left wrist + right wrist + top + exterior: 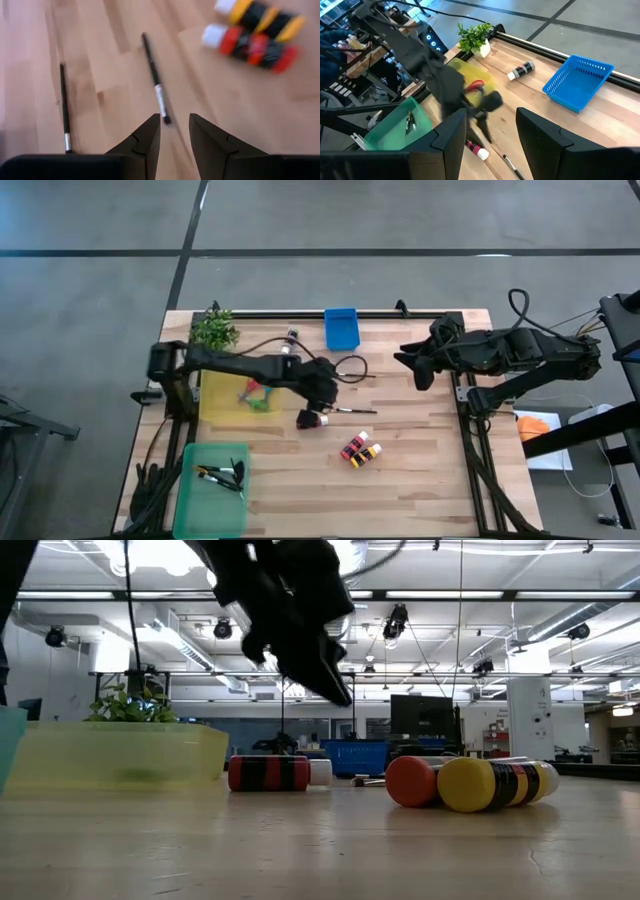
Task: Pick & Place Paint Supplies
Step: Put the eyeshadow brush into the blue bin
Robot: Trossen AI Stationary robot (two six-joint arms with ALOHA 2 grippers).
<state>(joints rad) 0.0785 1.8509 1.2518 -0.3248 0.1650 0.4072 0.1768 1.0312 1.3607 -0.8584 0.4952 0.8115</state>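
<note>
My left pincer [174, 131] hangs spread above a brush [155, 80] — its tip lies just ahead between my fingers. Another brush [64, 107] lies beside; two bottles [252, 30] farther off. Right pincer [485, 135] waits, spread.

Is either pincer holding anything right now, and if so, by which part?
Nothing is held. The left pincer is open above a paintbrush; the right pincer is open and empty, away from the supplies.
</note>
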